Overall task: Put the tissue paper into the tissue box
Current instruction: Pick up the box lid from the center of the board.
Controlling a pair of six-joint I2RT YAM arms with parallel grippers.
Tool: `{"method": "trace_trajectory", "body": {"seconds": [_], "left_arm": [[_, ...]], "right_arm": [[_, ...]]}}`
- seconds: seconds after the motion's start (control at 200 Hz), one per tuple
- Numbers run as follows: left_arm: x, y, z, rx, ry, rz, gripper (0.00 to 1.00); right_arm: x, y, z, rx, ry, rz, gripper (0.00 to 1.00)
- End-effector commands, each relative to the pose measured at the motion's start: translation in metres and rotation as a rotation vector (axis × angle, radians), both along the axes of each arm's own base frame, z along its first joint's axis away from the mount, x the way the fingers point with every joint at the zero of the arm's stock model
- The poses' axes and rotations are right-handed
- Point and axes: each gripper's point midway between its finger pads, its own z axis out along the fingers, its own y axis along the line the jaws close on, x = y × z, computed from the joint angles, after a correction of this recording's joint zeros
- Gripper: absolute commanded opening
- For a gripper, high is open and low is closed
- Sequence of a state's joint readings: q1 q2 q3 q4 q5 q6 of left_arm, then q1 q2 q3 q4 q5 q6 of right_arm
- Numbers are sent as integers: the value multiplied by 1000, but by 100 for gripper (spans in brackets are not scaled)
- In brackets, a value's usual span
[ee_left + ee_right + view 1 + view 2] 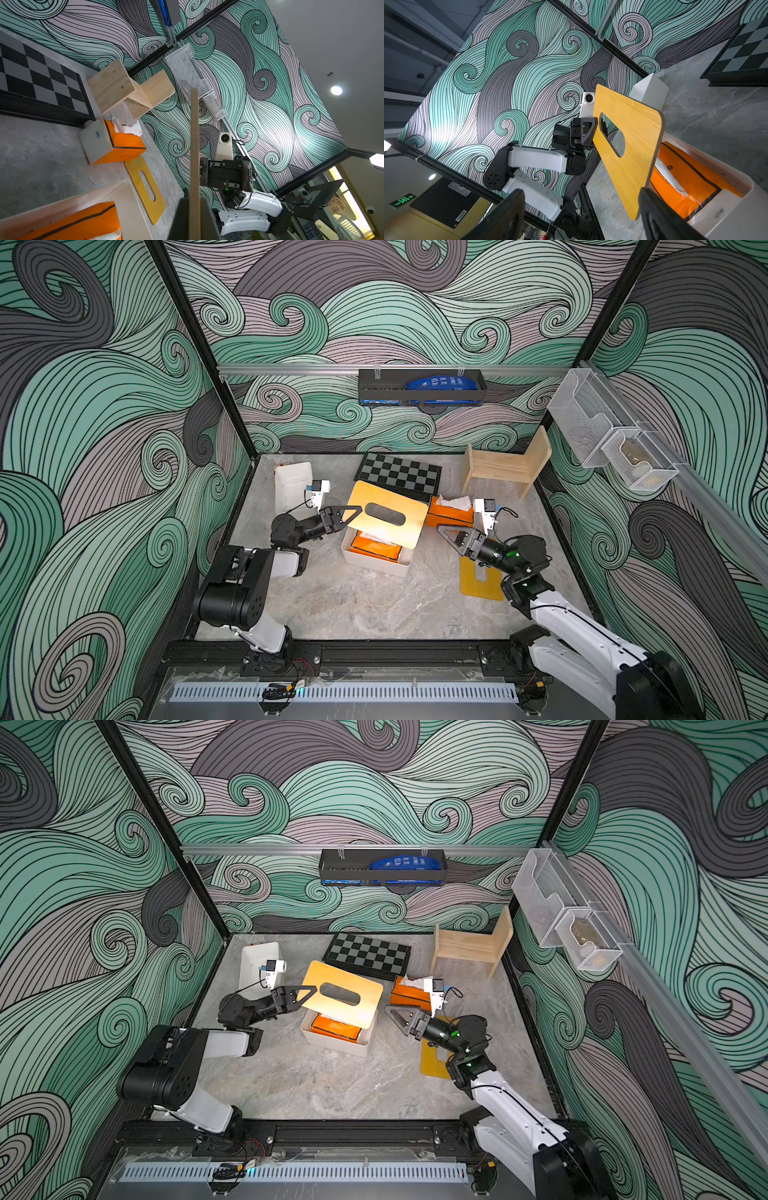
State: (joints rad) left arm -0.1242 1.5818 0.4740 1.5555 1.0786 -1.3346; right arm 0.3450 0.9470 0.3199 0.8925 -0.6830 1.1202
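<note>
From where I stood, the left claw [352,512] was clamped tight on one short edge of the wooden lid [399,533], holding it tilted above the white box [374,566], so the box's near side lay uncovered. An orange tissue pack [374,551] sat inside the box, with white tissue showing at its top. The right claw [445,532] hung just beside the box, its fingers spread wide with nothing between them, close to the lid's free edge but apart from it. A second pack [451,516] rested on the tabletop [353,605] just beyond that claw, near a corner of the chessboard [399,475] and the little wooden chair [507,464], tissue poking out of it. A spare lid [482,585] lay flat on the tabletop under the right arm.
</note>
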Motion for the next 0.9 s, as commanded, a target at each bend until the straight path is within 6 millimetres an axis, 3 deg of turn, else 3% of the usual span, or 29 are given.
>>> {"method": "trace_trajectory", "body": {"seconds": [0.0,0.1,0.485,0.896], "left_arm": [[-34,3,53,-211,237,-184,0],[-35,4,54,-225,252,-181,0],[-42,3,54,-249,303,-191,0],[-46,4,54,-254,317,-194,0]], "right_arm": [[-5,-1,16,48,-69,18,86],[1,0,6,36,-44,8,83],[16,15,1,43,-46,3,75],[24,40,10,157,-75,66,63]]}}
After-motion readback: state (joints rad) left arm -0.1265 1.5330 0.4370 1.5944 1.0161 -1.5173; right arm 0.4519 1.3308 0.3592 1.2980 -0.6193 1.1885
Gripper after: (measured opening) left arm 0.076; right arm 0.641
